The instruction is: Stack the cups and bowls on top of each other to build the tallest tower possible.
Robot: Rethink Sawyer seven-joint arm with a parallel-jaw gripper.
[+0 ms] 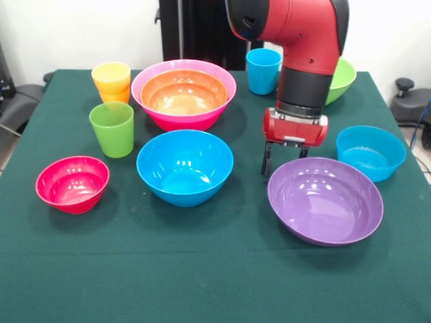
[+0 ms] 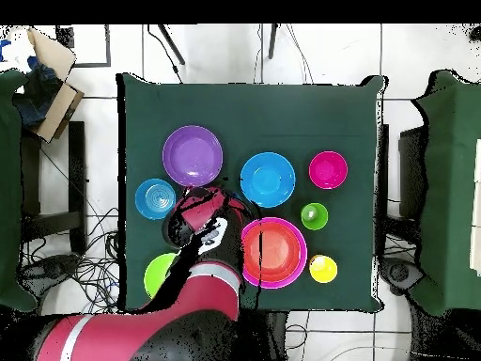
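Stacking so far consists of one glossy orange plastic bowl (image 1: 183, 93) nested inside the large glossy pink plastic bowl (image 1: 151, 108), near the middle of the table's far edge in the front view. A yellow plastic tumbler (image 1: 111, 75) stands just left of this pair, toward the far left corner. A green plastic tumbler (image 1: 112, 129) stands upright in front of them, apart from the pink bowl.

A large glossy blue plastic bowl (image 1: 184, 166) rests upright at the table's centre, near the front of the pink bowl. A small red-pink plastic bowl (image 1: 72, 183) lies toward the left edge, apart from the green tumbler. A large purple plastic bowl (image 1: 325, 200) lies right of centre. A small light blue plastic bowl (image 1: 370, 152) sits near the right edge, just beyond the purple bowl. A blue plastic tumbler (image 1: 263, 70) and a light green plastic bowl (image 1: 340, 79) stand along the far edge, partly hidden by the arm.

The red and black arm (image 1: 306, 40) comes down over the right half of the dark green tablecloth (image 1: 202, 269). Its gripper (image 1: 283, 156) hangs just beyond the far rim of the purple bowl, black fingers (image 1: 267, 158) pointing down, moderately spread, holding nothing.

In the overhead view the gripper (image 2: 199, 200) lies between the purple bowl (image 2: 193, 156), the light blue bowl (image 2: 155, 198) and the pink bowl (image 2: 296, 263).
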